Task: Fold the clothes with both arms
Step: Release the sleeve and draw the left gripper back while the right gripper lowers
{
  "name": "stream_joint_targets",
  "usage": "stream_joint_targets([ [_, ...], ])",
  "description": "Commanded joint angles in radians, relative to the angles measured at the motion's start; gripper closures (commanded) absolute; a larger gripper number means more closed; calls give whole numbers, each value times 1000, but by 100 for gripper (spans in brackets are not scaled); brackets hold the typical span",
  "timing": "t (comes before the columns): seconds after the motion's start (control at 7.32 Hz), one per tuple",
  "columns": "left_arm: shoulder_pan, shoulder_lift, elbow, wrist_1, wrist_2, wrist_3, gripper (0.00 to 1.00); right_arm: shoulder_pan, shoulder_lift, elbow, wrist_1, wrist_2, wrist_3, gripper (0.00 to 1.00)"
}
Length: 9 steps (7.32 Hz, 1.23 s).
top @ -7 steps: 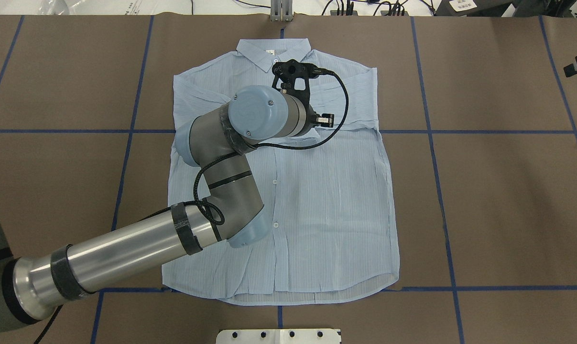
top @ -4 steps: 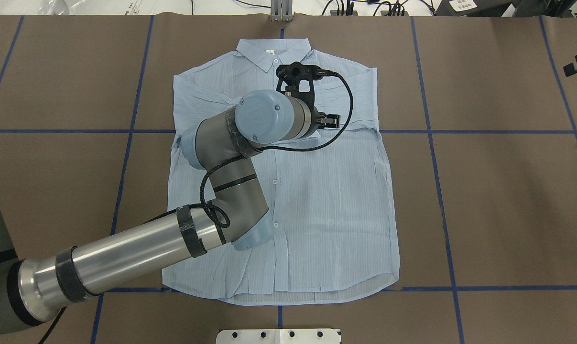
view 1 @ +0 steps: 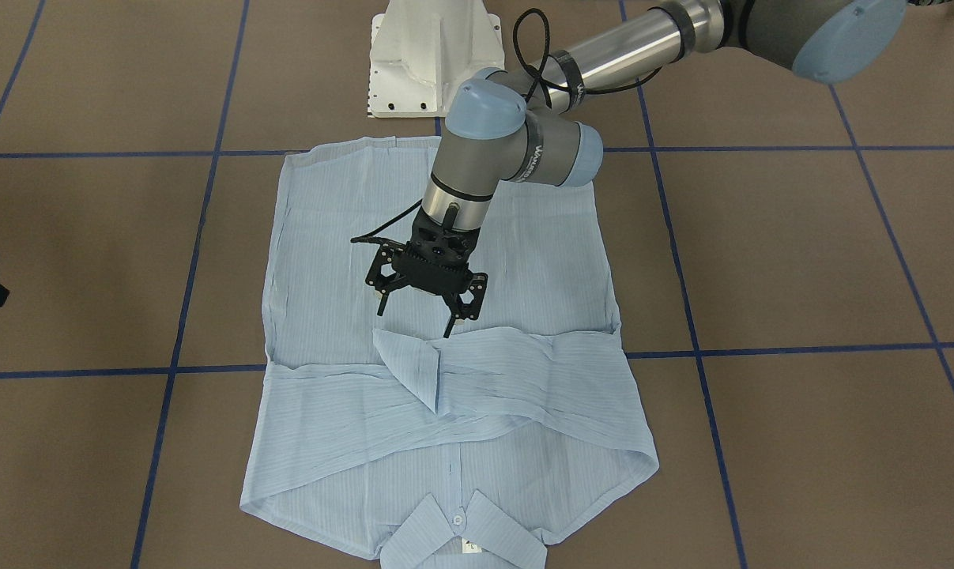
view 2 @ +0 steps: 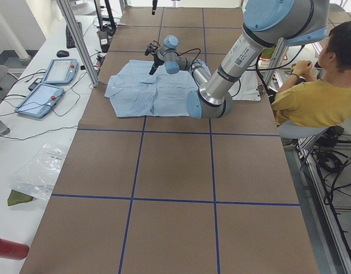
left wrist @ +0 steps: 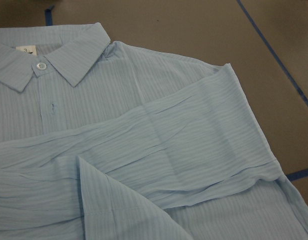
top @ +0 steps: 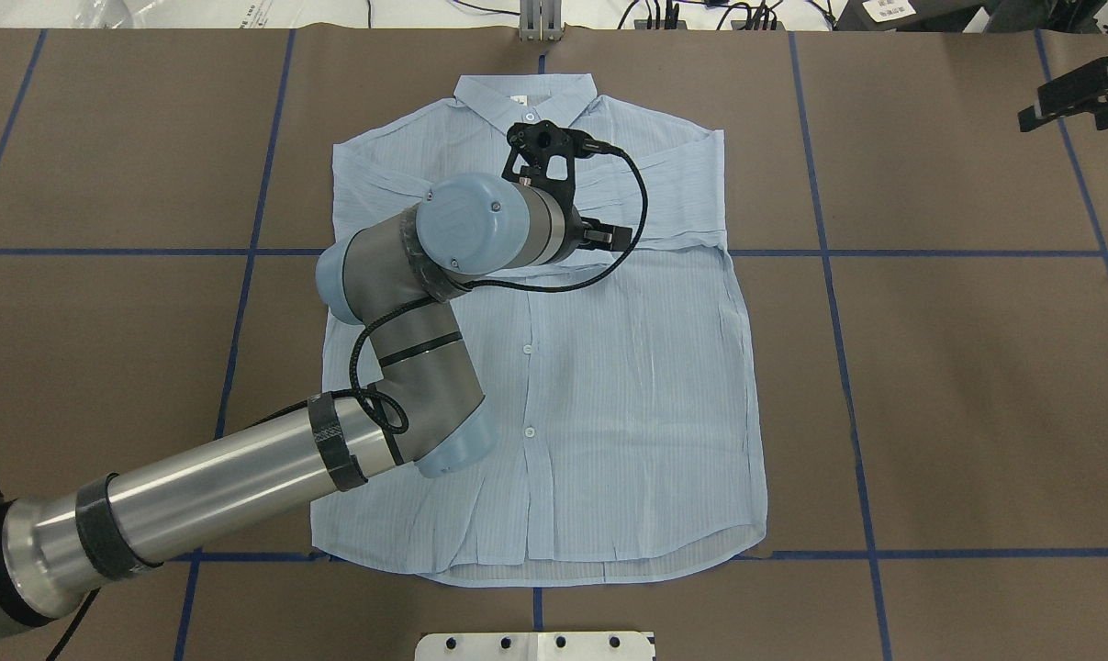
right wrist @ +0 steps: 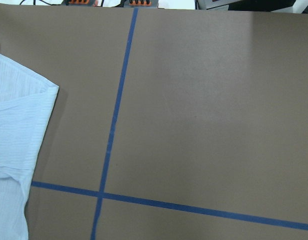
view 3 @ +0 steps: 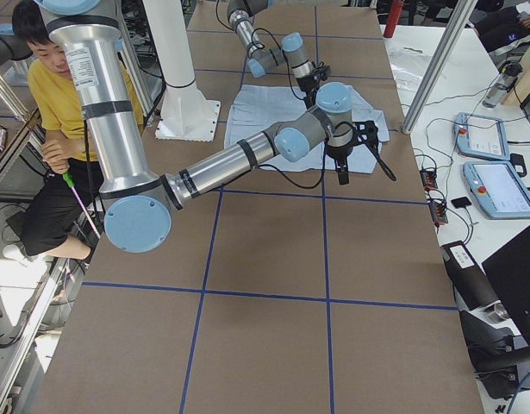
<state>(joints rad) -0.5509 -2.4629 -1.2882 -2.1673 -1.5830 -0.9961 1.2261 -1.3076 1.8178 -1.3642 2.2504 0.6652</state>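
Observation:
The light blue striped shirt (top: 627, 386) lies flat and face up on the brown table, collar (left wrist: 38, 65) at the far side. Both sleeves are folded across the chest, and one cuff (view 1: 413, 359) rests near the middle. My left gripper (view 1: 417, 312) hangs open just above the chest next to that cuff, with nothing between its fingers. The left arm (top: 241, 477) reaches over the shirt's left half. My right gripper (top: 1077, 96) is far off the shirt at the table's far right; its jaws are too small to read. A shoulder edge of the shirt (right wrist: 13, 125) shows in the right wrist view.
Blue tape lines (top: 829, 252) grid the brown table. The white pedestal base (view 1: 433, 55) stands at the robot's side of the shirt. A seated person in a yellow top (view 2: 323, 97) is beside the table. Teach pendants (view 2: 49, 85) lie on a side bench.
The left arm first drifted slightly right, then swung back left over the chest. The right gripper has come further into view at the far right.

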Motion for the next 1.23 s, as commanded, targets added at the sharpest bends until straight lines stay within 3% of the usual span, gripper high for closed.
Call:
stream_joint_targets([
  [0.0,-14,5,61,-2,9,-1,0,-51,34,2,0,-43,65,0],
  [0.14,-27,5,94,-6,11,8,0,-56,34,2,-1,-46,66,0],
  [0.41,-57,36,38,7,-33,81,0,-126,30,55,-3,-128,162,0],
  [0.82,-55,316,-396,203,-63,146,0,-362,-48,237,-10,-325,458,0],
  [1.09,-38,527,-607,210,-72,125,0,-507,-152,371,-9,-417,603,0],
])
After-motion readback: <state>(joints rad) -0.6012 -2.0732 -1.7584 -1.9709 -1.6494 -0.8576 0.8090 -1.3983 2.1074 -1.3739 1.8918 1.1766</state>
